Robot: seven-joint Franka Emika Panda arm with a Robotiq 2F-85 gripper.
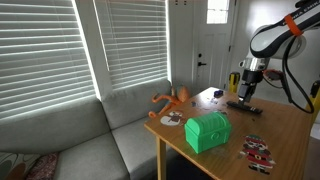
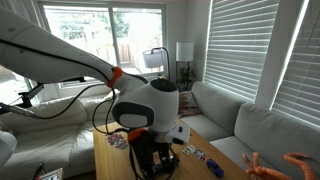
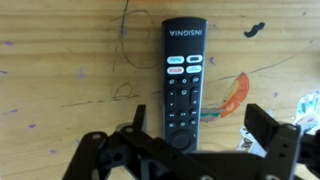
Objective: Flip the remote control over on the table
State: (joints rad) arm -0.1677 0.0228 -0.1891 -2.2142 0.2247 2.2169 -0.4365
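Observation:
The black remote control [image 3: 183,85] lies flat on the light wooden table [image 3: 60,90], buttons up, its lettering at the far end. My gripper [image 3: 203,128] is open and just above it. The remote's near end sits between the two fingers, closer to the left finger. In an exterior view the gripper [image 1: 247,94] hangs low over the remote [image 1: 243,104] at the far side of the table [image 1: 280,130]. In an exterior view the arm and gripper [image 2: 152,158] block the remote from sight.
A green chest-shaped box [image 1: 207,131] stands near the table's front edge. An orange long-limbed toy [image 1: 170,100] lies at the corner by the grey sofa [image 1: 90,140]. Small flat items [image 1: 257,150] lie at the front. A coloured mark [image 3: 235,95] is beside the remote.

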